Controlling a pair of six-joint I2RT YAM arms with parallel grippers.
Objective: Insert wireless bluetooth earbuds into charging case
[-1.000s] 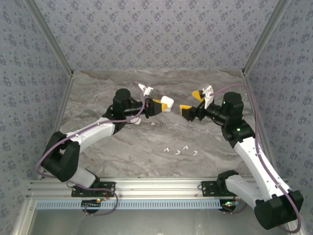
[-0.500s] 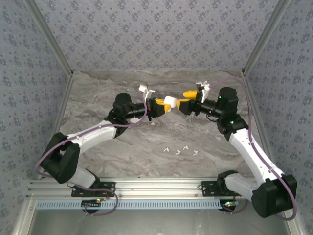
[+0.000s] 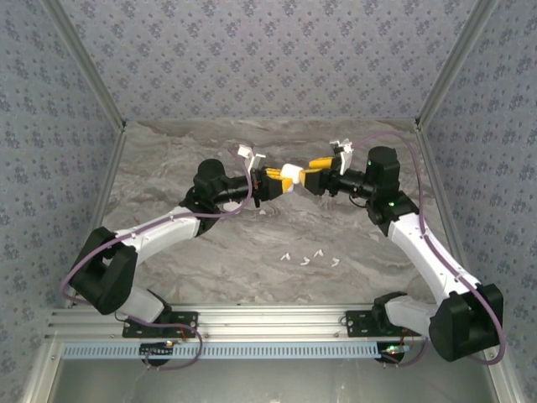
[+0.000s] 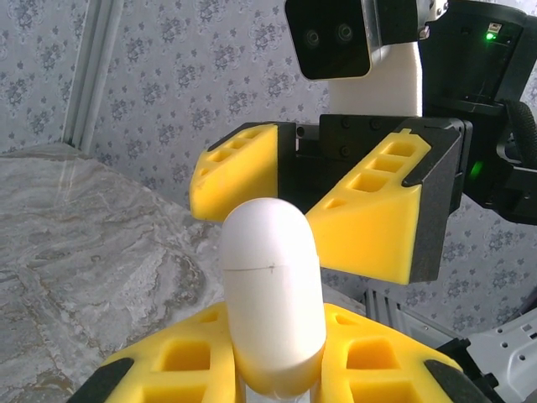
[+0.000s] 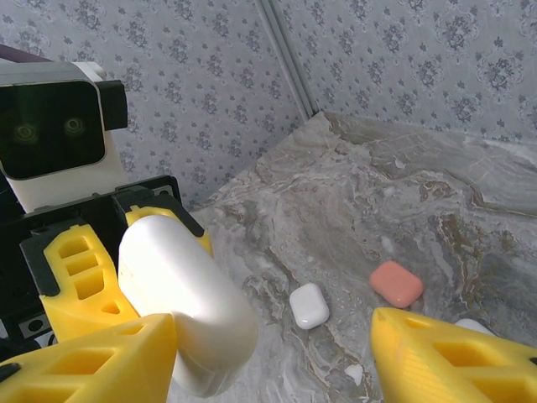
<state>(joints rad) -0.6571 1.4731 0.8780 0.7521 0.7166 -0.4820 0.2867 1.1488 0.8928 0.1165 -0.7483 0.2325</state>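
The left gripper point(image 3: 273, 181) is clamped on one end of a white case point(image 3: 290, 175), holding it above the middle of the table point(image 3: 168, 159). The right gripper point(image 3: 313, 172) faces it with its jaws apart on either side of the free end, not pinching. It would do well to centre on the lid beyond the seam and close gently. The earbuds point(image 3: 309, 257) lie scattered on the near table. The left wrist view shows the lid seam. The right wrist view shows a small white case point(image 5: 309, 305) and a coral case point(image 5: 396, 284) lying on the table.

Four tiny white earbuds point(image 3: 304, 261) lie in a loose row on the desk point(image 3: 168, 168); the left pincer point(image 3: 277, 180) holds a shut white case point(image 4: 271, 290).
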